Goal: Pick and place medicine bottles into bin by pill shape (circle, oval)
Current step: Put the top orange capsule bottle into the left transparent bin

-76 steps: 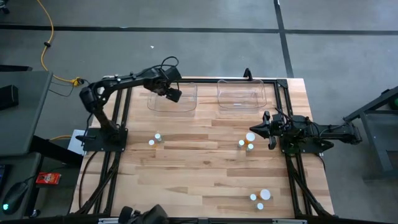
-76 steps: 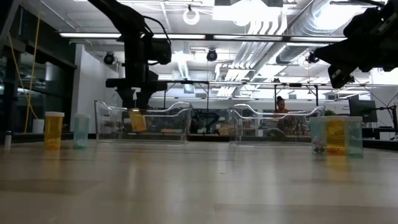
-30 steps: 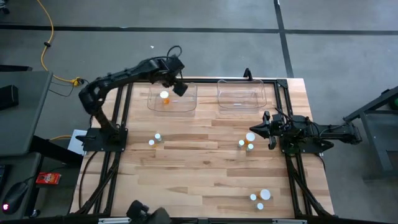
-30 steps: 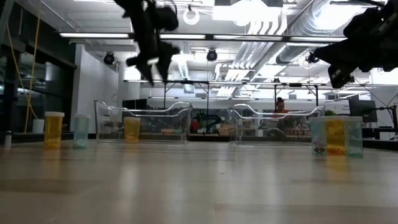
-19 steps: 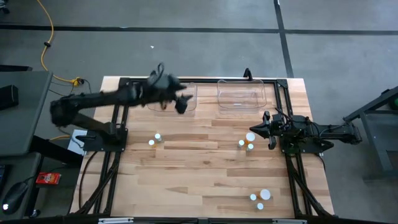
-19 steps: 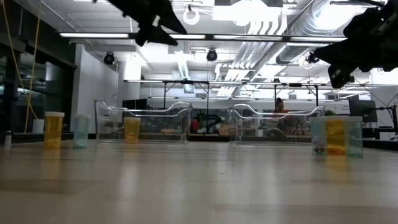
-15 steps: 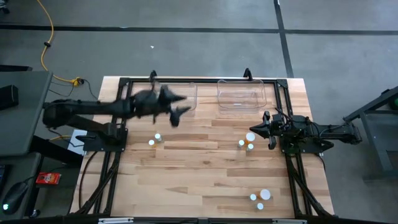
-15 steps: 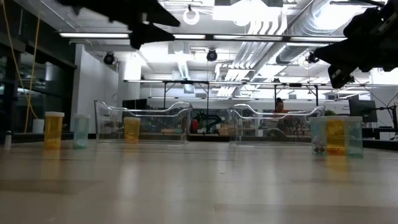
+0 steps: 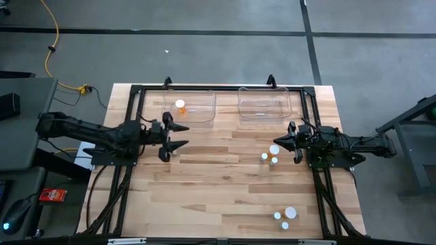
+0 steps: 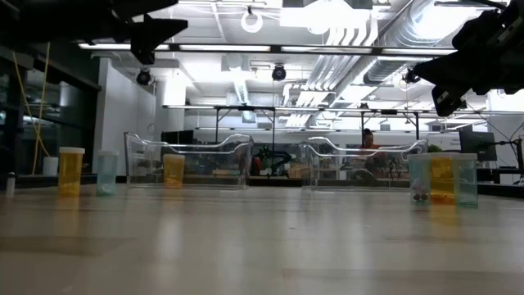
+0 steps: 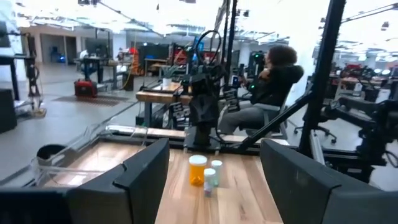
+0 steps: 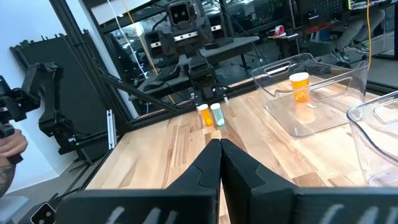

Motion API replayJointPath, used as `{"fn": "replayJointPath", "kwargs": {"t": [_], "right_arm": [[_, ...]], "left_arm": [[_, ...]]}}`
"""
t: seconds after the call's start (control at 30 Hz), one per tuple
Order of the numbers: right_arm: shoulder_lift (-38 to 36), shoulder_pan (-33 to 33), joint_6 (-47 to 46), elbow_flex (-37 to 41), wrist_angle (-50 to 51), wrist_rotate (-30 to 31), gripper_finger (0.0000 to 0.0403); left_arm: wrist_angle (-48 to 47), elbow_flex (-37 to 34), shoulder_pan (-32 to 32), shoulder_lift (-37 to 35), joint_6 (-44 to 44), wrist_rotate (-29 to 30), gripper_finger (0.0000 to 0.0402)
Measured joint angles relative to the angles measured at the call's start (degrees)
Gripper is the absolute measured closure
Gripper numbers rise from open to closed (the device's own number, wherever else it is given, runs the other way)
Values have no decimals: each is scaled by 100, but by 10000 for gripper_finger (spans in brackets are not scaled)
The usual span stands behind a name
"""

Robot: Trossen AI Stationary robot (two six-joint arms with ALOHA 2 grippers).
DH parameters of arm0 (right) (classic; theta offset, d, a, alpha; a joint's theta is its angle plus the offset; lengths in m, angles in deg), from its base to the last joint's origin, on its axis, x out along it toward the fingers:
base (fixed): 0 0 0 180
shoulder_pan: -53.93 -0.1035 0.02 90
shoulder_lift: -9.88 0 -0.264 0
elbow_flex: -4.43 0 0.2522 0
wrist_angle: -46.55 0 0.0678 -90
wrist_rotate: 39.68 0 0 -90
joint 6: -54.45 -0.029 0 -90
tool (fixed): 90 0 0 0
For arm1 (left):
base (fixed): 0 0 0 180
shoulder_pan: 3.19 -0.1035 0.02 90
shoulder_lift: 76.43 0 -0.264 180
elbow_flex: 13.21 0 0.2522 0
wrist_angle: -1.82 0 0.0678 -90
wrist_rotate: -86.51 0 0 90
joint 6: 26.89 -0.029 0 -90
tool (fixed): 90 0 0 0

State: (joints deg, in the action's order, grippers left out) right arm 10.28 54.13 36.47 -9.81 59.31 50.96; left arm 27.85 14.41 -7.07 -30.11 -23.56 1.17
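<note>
An orange bottle point(image 9: 180, 105) with a white cap stands upright in the left clear bin point(image 9: 201, 109); it also shows in the low view point(image 10: 173, 170) and the right wrist view point(image 12: 300, 86). My left gripper point(image 9: 185, 135) is open and empty, held level above the table's left side, over an orange bottle point(image 10: 71, 170) and a teal bottle point(image 10: 106, 172). My right gripper point(image 9: 291, 141) is shut and empty, beside three bottles point(image 9: 274, 150), which show ahead in the left wrist view point(image 11: 198, 169).
A second clear bin point(image 9: 264, 103) stands at the far right. Three more white-capped bottles point(image 9: 290, 214) stand near the table's near right corner. A dark frame point(image 9: 204, 87) runs along the far edge. A person point(image 11: 273, 81) sits beyond the table.
My left gripper has drawn back from above the left bin toward the table's near and left edges, rising well above the table. It has turned level and now points toward the right edge. The orange bottle stays standing in the left bin.
</note>
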Motion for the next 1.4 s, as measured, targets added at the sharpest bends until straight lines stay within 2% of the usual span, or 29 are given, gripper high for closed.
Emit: {"fn": "replayJointPath", "kwargs": {"t": [0.17,0.27,0.4,0.5,0.7,0.8,0.93,1.07,1.2,1.4], "right_arm": [[1,0,16,-2,-4,8,402],[1,4,180,-2,-166,254,402],[0,4,-358,-1,-550,512,402],[2,4,-360,-1,-957,778,402],[239,-80,-564,-11,-1838,653,398],[657,-179,-552,-84,-1792,963,377],[1388,-282,-454,-264,-1750,1170,320],[2061,-363,-116,-728,-1282,1173,244],[2614,-376,7,-1590,81,1202,186],[3572,-376,-849,-2976,2915,1503,167]], "left_arm": [[-13,1,-2,-100,-2,-259,163],[-106,1,-2,-102,163,-268,163],[-222,1,-8,-100,157,-249,163],[-222,1,-8,-100,158,-198,163],[-224,1,-8,-100,141,-174,163],[-224,1,-8,-100,145,-99,163],[-224,1,-8,-98,146,-78,163],[-226,1,-8,-98,149,-78,163],[-232,1,-8,-98,152,-79,163],[-296,3,-9,-98,153,-80,163]]}}
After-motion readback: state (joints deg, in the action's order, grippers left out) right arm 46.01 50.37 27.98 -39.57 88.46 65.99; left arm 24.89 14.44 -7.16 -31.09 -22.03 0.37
